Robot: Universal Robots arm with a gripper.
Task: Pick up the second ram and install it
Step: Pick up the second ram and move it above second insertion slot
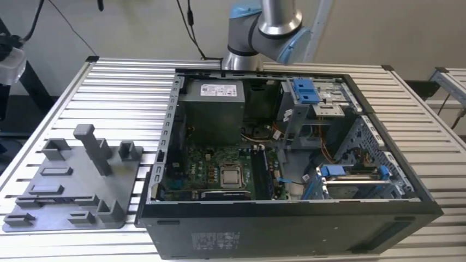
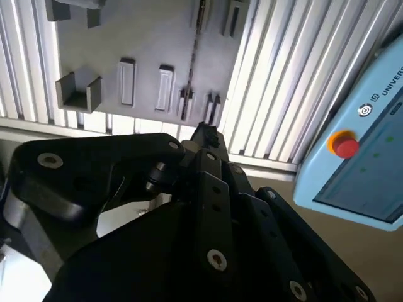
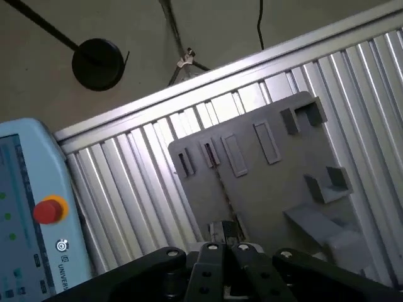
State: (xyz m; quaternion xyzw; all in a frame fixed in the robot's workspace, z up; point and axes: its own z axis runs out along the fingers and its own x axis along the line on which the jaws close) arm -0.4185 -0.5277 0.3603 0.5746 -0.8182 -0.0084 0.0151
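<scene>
The second ram [image 2: 196, 44] is a thin dark strip standing edge-on in the grey fixture plate [image 2: 145, 44] on the slatted table. In the first wrist view the second ram [image 3: 225, 195] runs from a small slot toward the plate's middle. In the exterior view the second ram [image 1: 58, 200] sits low on the plate [image 1: 73, 185], at that view's left. My gripper [image 2: 204, 133] hangs well above the plate and touches nothing. Its black fingers meet at the tips, so the gripper [image 3: 225, 231] is shut and empty.
An open computer case [image 1: 291, 213] lies beside the plate, with the motherboard, a square silver processor [image 1: 231, 176] and a dark stick in a slot [image 1: 257, 170]. A tall grey post [image 1: 93, 150] rises from the plate. A blue pendant with a red button [image 2: 345, 145] lies past the table edge.
</scene>
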